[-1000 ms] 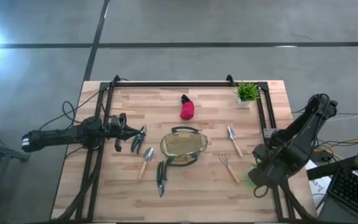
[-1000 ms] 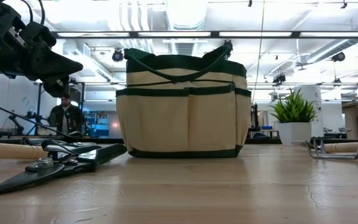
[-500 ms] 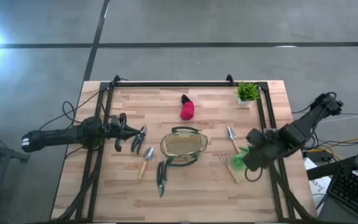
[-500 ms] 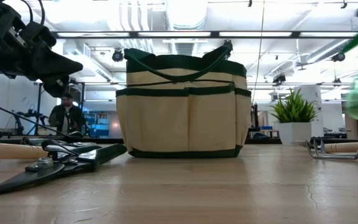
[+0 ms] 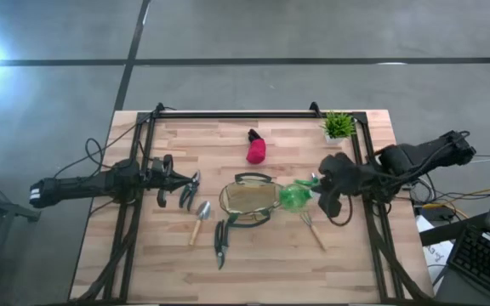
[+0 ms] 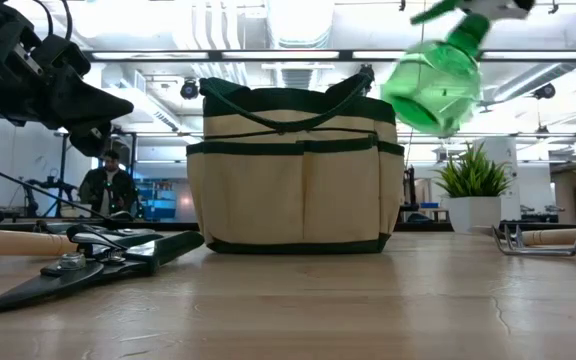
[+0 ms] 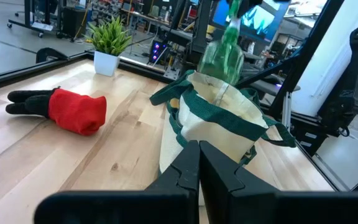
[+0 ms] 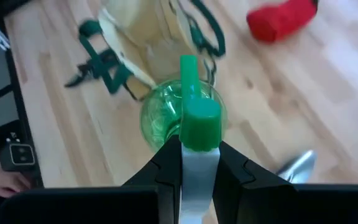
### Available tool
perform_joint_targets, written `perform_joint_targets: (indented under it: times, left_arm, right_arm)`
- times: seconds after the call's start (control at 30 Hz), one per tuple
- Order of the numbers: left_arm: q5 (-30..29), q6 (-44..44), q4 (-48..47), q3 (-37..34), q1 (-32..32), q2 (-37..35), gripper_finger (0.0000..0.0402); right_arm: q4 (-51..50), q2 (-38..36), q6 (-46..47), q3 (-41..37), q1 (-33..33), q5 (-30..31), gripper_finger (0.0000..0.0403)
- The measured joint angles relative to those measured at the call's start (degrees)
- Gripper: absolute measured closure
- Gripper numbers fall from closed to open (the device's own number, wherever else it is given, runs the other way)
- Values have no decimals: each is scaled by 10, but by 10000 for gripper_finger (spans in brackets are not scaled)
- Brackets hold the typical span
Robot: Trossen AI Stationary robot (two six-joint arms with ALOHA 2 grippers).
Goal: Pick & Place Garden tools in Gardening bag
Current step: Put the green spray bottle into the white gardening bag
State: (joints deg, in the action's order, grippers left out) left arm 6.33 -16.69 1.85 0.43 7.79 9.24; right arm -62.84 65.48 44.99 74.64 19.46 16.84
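Right gripper (image 5: 317, 194) is clamped on the neck of the green spray bottle (image 5: 295, 198), carrying it in the air just beside the right rim of the gardening bag (image 5: 249, 201); from table height the bottle (image 6: 436, 82) hangs tilted near the bag's top right corner, clear of the table (image 5: 228, 144); left gripper (image 5: 196, 180) waits with its fingers pressed together, above the table left of the bag, holding nothing; a wood-handled trowel (image 5: 199, 221) and black shears (image 5: 220, 242) lie in front of the bag to its left; a rake (image 5: 313, 229) lies to its right; a red-and-black piece (image 5: 255, 149) rests behind the bag; a small potted plant (image 5: 339, 127) stands at the far right corner.
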Motion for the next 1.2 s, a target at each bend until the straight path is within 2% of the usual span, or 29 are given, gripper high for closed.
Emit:
perform_joint_targets:
  times: [0.23, 0.47, 1.07, 1.2]
  left_arm:
    - [0, 0, 0, 0, 0, 0, 392]
    - [0, 0, 0, 0, 0, 0, 392]
    - [0, 0, 0, 0, 0, 0, 392]
    - [-26, 0, 37, 0, 0, 0, 392]
  right_arm:
    - [12, -1, -96, 54, -8, 33, 358]
    - [14, -1, -146, 65, -9, 44, 358]
    - [22, 0, -107, 43, -11, 44, 358]
    - [24, 0, -105, 43, -22, 46, 358]
